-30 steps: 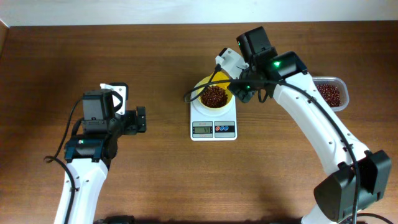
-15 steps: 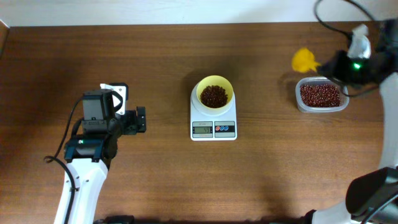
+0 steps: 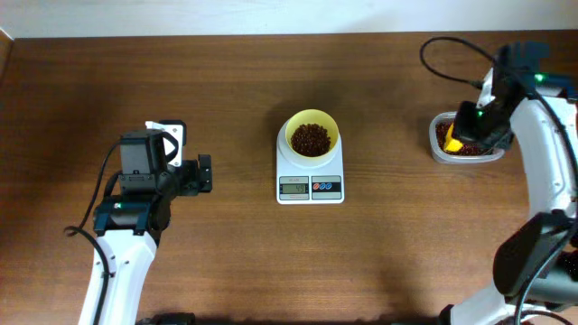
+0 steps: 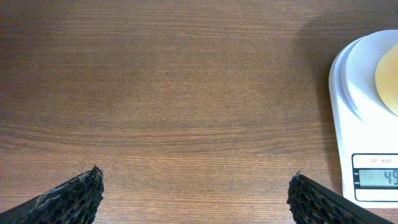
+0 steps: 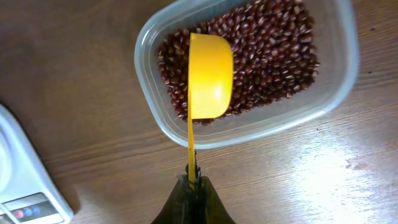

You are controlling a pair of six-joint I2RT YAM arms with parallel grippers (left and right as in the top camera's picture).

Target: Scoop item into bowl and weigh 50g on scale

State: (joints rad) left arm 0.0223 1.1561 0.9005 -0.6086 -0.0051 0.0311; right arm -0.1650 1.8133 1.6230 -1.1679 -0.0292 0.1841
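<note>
Tabletop (image 3: 226, 90): beans (image 5: 273, 56) beneath right tool's (image 5: 193, 182) scoop (image 5: 210, 74)

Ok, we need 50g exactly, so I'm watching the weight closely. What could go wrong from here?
1. The display on the scale shows digits starting 49, cut off at the frame edge. A full load in the scoop from the tub would likely overshoot.
2. The right pincer grips only the thin handle end, so a loaded scoop may twist and spill beans before reaching the bowl.
</note>
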